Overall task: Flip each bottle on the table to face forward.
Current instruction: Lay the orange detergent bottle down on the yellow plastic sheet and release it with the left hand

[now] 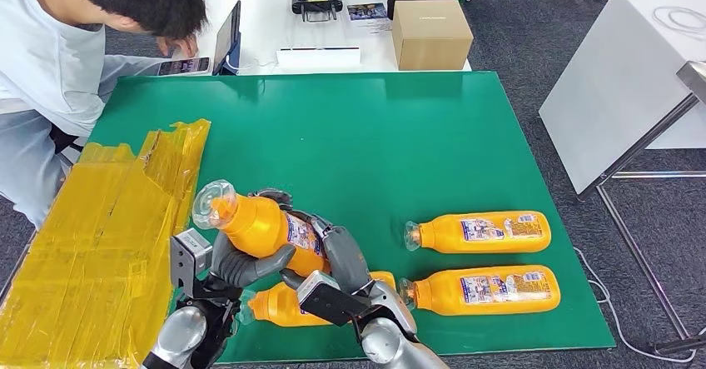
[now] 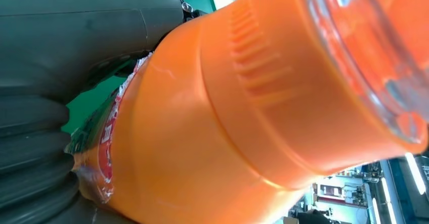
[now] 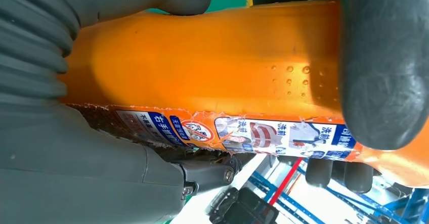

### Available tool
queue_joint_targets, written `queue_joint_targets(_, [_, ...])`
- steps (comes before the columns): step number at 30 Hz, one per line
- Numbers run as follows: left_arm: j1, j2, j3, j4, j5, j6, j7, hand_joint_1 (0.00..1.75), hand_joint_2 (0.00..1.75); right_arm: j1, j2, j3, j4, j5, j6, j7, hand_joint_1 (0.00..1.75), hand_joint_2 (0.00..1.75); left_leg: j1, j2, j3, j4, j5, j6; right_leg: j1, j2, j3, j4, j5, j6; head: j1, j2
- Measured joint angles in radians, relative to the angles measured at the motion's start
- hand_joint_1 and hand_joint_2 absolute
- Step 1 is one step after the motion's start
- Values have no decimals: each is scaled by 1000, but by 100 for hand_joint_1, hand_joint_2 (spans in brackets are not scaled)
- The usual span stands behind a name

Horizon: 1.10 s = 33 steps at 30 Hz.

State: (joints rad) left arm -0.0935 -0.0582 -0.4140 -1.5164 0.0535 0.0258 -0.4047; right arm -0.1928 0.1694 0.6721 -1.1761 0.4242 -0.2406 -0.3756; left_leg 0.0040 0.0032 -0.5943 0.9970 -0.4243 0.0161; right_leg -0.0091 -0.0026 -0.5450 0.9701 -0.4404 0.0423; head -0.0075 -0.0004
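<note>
Head view: both hands' fingers (image 1: 250,262) wrap one raised orange bottle (image 1: 258,223); three lie flat.

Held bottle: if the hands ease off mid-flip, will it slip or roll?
Probably slippery: the held bottle has smooth glossy plastic and a peeling label. Both the left hand and right hand grip it. Its rounded body would likely roll on the table.

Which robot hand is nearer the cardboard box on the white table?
Right. The right robot hand holds the raised bottle on the cardboard box's side; the left robot hand grips it farther away.
</note>
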Motion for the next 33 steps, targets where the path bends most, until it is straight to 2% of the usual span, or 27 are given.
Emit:
queue_joint_targets(9, [0,-6,4,0,6,20,-9,175,175,0,0,2,-1,-2,-14,0,175,175,0,0,0,0,0,0,0,0,0,0,0,0,0,0])
queue_joint_targets(10, [1,-6,5,-1,7,23,-11,175,175,0,0,2,-2,-3,-15,0,148,175,0,0,0,0,0,0,0,0,0,0,0,0,0,0])
queue_joint_targets(13, [1,-6,6,-2,9,26,-12,175,175,-1,0,2,-3,-6,-17,0,17,175,0,0,0,0,0,0,0,0,0,0,0,0,0,0])
queue_joint_targets(14, [0,-6,7,-3,8,29,-14,175,175,-2,0,2,-3,-6,-19,0,0,175,0,0,0,0,0,0,0,0,0,0,0,0,0,0])
queue_joint_targets(18, [0,-6,20,-19,-21,79,-37,175,175,4,-2,1,-22,-13,-43,-11,0,175,0,0,0,0,0,0,0,0,0,0,0,0,0,0])
queue_joint_targets(22, [-8,4,61,-55,-148,222,-67,175,175,24,-14,-12,-94,-32,-91,-37,0,175,0,0,0,0,0,0,0,0,0,0,0,0,0,0])
queue_joint_targets(25, [-23,16,92,-73,-418,431,-73,175,175,46,-26,-29,-175,-36,-126,-54,0,175,0,0,0,0,0,0,0,0,0,0,0,0,0,0])
queue_joint_targets(28, [-45,31,126,-76,-717,605,-14,175,175,69,-41,-49,-270,-35,-161,-67,0,175,0,0,0,0,0,0,0,0,0,0,0,0,0,0])
queue_joint_targets(30, [-58,45,150,-72,-854,650,38,175,175,83,-51,-63,-332,-37,-180,-75,0,175,0,0,0,0,0,0,0,0,0,0,0,0,0,0])
queue_joint_targets(33, [-71,65,185,-59,-1032,665,109,175,175,106,-65,-86,-414,-44,-203,-84,0,175,0,0,0,0,0,0,0,0,0,0,0,0,0,0])
